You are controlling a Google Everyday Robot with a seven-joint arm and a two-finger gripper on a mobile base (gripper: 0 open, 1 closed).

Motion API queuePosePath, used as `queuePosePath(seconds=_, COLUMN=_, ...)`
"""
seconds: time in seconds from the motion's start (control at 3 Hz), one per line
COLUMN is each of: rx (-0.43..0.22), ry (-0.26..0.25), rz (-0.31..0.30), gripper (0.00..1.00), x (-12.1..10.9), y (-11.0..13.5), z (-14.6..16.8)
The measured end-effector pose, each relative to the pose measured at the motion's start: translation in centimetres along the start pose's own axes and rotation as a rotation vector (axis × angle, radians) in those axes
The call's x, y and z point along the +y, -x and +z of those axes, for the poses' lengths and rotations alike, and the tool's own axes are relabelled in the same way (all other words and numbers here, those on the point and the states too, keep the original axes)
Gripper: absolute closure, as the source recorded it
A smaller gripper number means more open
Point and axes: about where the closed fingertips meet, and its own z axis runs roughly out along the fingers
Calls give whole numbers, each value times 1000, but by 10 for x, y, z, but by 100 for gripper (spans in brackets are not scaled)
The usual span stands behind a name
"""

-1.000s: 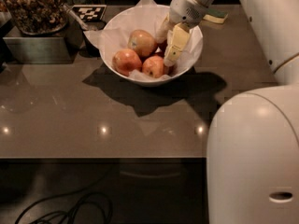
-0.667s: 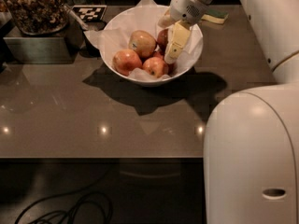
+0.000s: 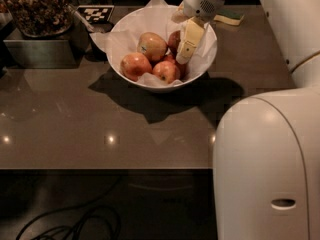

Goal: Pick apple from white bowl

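The white bowl (image 3: 131, 76), lined with crumpled white paper, stands on the brown table and holds several red-yellow apples. One apple (image 3: 151, 45) lies at the back, one (image 3: 135, 65) at the left, one (image 3: 166, 71) at the front, and a darker one (image 3: 174, 38) at the right. My gripper (image 3: 181, 59) reaches down into the right side of the bowl from above. Its cream tip is between the darker apple and the front apple, partly hiding the fruit behind it.
A dark container of nuts (image 3: 35, 6) sits on a metal box at the back left. A black-and-white marker tag (image 3: 95, 13) lies behind the bowl and a yellow sponge (image 3: 229, 18) at the back right. My white body (image 3: 267, 164) fills the lower right.
My gripper has shifted slightly upward inside the bowl. The apples and the bowl have not moved.
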Motion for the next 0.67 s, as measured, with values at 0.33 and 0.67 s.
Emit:
queuePosePath(seconds=0.33, rx=-6, ry=-5, rz=-50, gripper=0, x=-3, y=22, z=0)
queuePosePath(seconds=0.67, rx=-7, ry=3, rz=-102, gripper=0, x=-5, y=44, z=7)
